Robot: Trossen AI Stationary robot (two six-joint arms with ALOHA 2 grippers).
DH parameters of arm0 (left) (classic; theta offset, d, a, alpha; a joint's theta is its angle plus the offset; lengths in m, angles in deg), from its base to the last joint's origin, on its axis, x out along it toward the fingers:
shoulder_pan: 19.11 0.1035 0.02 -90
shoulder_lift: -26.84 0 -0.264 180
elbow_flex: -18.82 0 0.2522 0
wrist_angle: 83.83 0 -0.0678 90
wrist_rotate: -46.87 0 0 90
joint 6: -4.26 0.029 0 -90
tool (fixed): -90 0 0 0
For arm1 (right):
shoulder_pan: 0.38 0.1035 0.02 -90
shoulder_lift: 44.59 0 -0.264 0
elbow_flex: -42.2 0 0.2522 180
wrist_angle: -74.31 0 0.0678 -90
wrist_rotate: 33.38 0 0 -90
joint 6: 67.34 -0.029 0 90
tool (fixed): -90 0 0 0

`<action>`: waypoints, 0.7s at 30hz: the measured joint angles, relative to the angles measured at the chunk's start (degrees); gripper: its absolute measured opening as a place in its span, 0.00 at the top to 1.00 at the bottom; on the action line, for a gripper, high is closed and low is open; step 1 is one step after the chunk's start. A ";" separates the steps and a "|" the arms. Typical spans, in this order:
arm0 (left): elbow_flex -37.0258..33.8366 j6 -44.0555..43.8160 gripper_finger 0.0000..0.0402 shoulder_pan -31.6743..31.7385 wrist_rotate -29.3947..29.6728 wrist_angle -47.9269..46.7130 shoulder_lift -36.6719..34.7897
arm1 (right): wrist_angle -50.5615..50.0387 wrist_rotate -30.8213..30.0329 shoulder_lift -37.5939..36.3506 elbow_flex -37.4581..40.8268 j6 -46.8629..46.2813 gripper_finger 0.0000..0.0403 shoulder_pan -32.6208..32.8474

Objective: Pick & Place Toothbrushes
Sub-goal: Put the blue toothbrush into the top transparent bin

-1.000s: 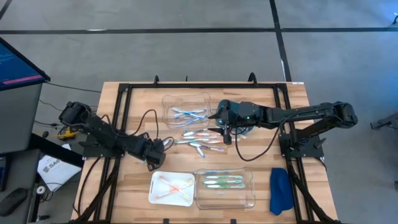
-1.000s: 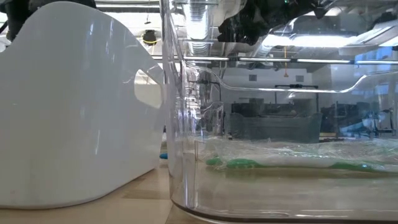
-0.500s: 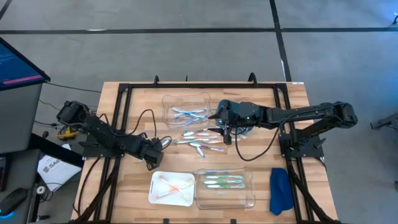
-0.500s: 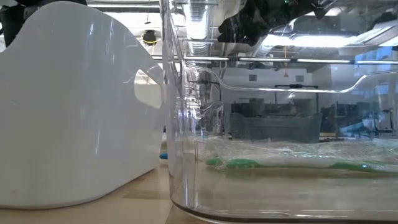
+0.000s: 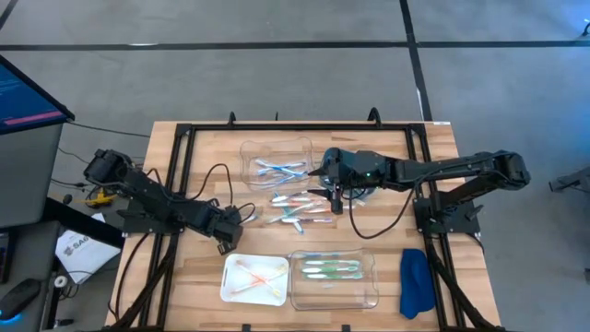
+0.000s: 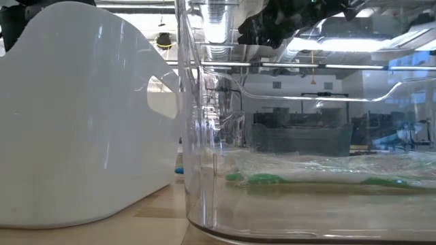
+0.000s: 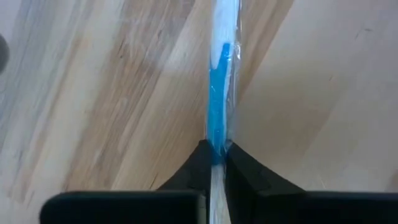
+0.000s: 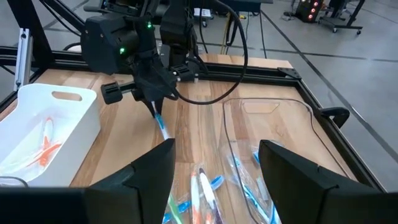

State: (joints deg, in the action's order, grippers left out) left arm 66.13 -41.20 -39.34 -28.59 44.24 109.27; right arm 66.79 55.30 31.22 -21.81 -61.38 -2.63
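While the grip is new: go slow, lift straight up, don't drag.
Left gripper [image 7: 215, 163]: pinched tight on a blue toothbrush [image 7: 219, 118], fingers [image 7: 194, 167] squeezing the handle end. Seen from the right wrist it's the dark claw [image 8: 155, 107] w/ the brush [image 8: 160, 126] poking down at the wood.
How to do it well: hold is near one end, so the long part can swing. Keep it level, carry it w/o shaking. My guess: it goes to the clear tray [image 5: 277, 164] w/ the other blue ones.
Right gripper [image 5: 334, 195]: spread apart, holding nothing, hovers over the loose pile [image 5: 297, 209] mid-table.
Near trays: white bin [image 5: 253, 279] has orange brushes; clear bin [image 5: 334, 278] beside it has green ones [image 6: 262, 179].
Table [image 5: 203, 148]: light wood, black frame round it. Blue cloth [image 5: 416, 281] lies near the right corner.
Room: grey floor, a screen [image 5: 28, 92] off to the left.
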 joint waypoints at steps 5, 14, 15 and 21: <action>-0.71 0.13 0.97 0.09 2.17 -0.91 -3.89 | 0.13 0.00 0.00 0.02 0.02 0.44 0.62; -0.50 0.46 1.00 0.88 3.97 -0.99 -15.02 | 1.11 0.00 1.71 0.08 0.03 0.44 0.73; -0.50 0.51 1.00 0.90 4.02 -1.02 -15.84 | 2.05 0.00 2.38 0.08 0.02 0.44 0.73; -0.45 3.10 1.00 0.92 3.88 -0.77 -17.84 | 7.45 0.00 8.23 0.00 0.02 0.44 1.90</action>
State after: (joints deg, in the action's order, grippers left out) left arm 65.68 -38.09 -38.42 -24.70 43.46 91.44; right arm 74.24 55.30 39.46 -21.81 -61.36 -0.73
